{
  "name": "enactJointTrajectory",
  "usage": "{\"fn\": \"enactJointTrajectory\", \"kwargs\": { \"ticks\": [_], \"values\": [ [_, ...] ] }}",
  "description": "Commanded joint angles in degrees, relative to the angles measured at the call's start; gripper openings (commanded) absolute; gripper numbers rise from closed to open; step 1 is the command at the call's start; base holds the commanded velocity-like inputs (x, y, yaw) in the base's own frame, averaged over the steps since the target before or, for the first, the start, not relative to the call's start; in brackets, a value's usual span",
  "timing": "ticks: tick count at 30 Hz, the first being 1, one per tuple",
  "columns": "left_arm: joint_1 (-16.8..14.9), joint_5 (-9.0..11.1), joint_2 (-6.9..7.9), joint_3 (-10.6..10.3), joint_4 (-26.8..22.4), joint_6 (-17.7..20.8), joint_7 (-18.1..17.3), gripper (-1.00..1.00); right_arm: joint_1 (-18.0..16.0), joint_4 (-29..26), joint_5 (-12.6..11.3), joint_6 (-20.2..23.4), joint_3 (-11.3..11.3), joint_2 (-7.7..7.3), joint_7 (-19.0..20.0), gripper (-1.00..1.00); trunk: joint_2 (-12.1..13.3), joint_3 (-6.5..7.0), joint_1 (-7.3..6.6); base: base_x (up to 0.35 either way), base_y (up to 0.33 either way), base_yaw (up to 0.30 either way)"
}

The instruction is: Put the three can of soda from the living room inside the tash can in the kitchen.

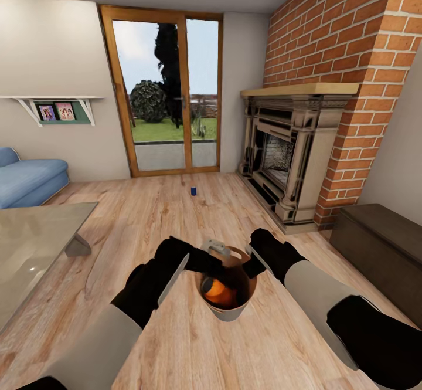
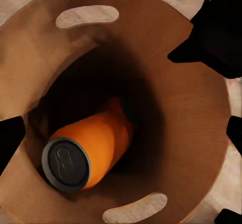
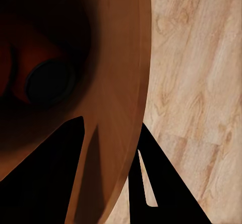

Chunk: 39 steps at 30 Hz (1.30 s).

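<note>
Head view: trash can (image 1: 230, 311) held low between both arms, right gripper (image 1: 253, 265) at its rim; blue soda can (image 1: 193, 190) standing on floor well ahead, near glass door (image 1: 161, 91). Advisable: keep bin level on approach. Left wrist view: orange soda can (image 2: 88, 151) lying inside; left gripper's state undeterminable. Right wrist view: fingers (image 3: 55, 183) straddling and pinching bin wall.

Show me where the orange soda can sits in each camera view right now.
Head view: orange can lies inside the bin, low centre, between both arms.
Left wrist view: can on its side at the bin's bottom, dark end facing the camera.
Right wrist view: dim, its dark end deep in shadow.
Shared landmark: the bin's copper-brown inner wall.
</note>
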Motion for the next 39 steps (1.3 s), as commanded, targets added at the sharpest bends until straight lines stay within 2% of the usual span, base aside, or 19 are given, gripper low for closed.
{"fn": "enactJointTrajectory", "kwargs": {
  "ticks": [1,3,6,10,13,15,17,18,20,22,23,28,29,30,32,34,38,39],
  "values": [
    [0.0,0.1,0.08,0.0,-2.2,0.6,-0.1,1.00,0.0,0.0,-0.5,0.0,-0.1,-0.01,0.0,-1.00,0.0,0.01,0.00,0.000,0.000,0.000],
    [0.0,0.2,0.36,0.1,-7.3,2.6,-0.2,1.00,0.0,0.0,-0.5,0.0,-0.1,-0.04,0.0,-1.00,0.0,0.01,0.00,0.000,0.000,0.000],
    [0.1,0.2,1.72,0.1,-10.1,3.3,-0.3,1.00,0.0,0.0,-0.5,0.0,-0.1,-0.04,0.1,-1.00,0.0,0.01,0.00,0.000,0.000,0.000],
    [0.2,0.2,5.25,0.3,-12.6,3.3,-0.1,1.00,0.0,0.0,-0.5,0.0,-0.1,-0.12,0.1,-1.00,0.0,0.01,0.00,0.000,0.000,0.000],
    [0.4,-0.1,6.83,0.4,-13.3,3.3,0.1,1.00,0.0,0.0,-0.5,0.0,-0.1,-0.16,0.1,-1.00,0.0,0.01,0.00,0.000,0.000,0.000],
    [0.6,-0.4,10.10,0.6,-13.4,3.3,0.6,1.00,0.0,0.0,-0.5,0.0,-0.2,-0.23,0.2,-1.00,0.0,0.01,0.00,0.000,0.000,0.000],
    [0.6,-0.4,11.53,0.8,-13.3,2.5,0.7,1.00,0.0,0.0,-0.5,0.0,-0.1,-0.23,0.2,-1.00,0.0,0.01,0.00,0.000,0.000,0.000],
    [0.6,-0.5,13.45,2.0,-13.1,0.6,0.7,1.00,0.0,0.0,-0.5,0.0,-0.1,-0.22,0.2,-1.00,0.0,0.01,0.00,0.000,0.000,0.000],
    [0.7,-0.5,14.41,3.4,-13.0,-0.3,0.6,1.00,0.0,0.0,-0.5,0.0,-0.2,-0.22,0.2,-1.00,0.0,0.01,0.00,0.000,0.000,0.000],
    [0.7,-0.6,15.90,7.1,-12.5,-2.4,0.3,1.00,0.0,0.0,-0.5,0.0,-0.2,-0.28,0.2,-1.00,0.0,0.01,0.00,0.000,0.000,0.000],
    [0.8,-0.6,16.73,8.7,-11.5,-3.8,0.2,1.00,0.0,0.0,-0.5,0.0,-0.2,-0.29,0.2,-1.00,0.0,0.01,0.00,0.000,0.000,0.000],
    [0.8,-0.7,18.19,10.6,-5.6,-9.5,0.4,1.00,0.0,0.0,-0.5,0.0,-0.2,-0.27,0.2,-1.00,0.0,0.01,0.00,0.000,0.000,0.000],
    [0.8,-0.7,18.30,10.7,-4.2,-10.6,0.5,1.00,0.0,0.0,-0.5,0.0,-0.2,-0.26,0.2,-1.00,0.0,0.01,0.00,0.000,0.000,0.000],
    [0.8,-0.6,18.37,11.0,0.4,-14.3,0.5,1.00,0.0,0.0,-0.5,0.0,-0.2,-0.24,0.2,-1.00,0.0,0.01,0.00,0.000,0.000,0.000],
    [0.8,-0.6,18.29,11.1,3.5,-16.6,0.6,1.00,0.0,0.0,-0.5,0.0,-0.2,-0.25,0.2,-1.00,0.0,0.01,0.00,0.000,0.000,0.000],
    [0.7,-0.6,18.14,11.1,9.5,-20.8,0.7,1.00,0.0,0.0,-0.5,0.0,-0.2,-0.29,0.2,-1.00,0.0,0.01,0.00,0.000,0.000,0.000],
    [0.7,-0.6,18.03,11.0,15.7,-25.5,0.7,1.00,0.0,0.0,-0.5,0.0,-0.3,-0.26,0.1,-1.00,0.0,0.01,0.00,0.000,0.000,0.000],
    [0.8,-0.6,17.95,10.9,18.1,-27.9,0.7,1.00,0.0,0.0,-0.5,0.0,-0.3,-0.24,0.1,-1.00,0.0,0.01,0.00,0.000,0.000,0.000]
  ]
}}
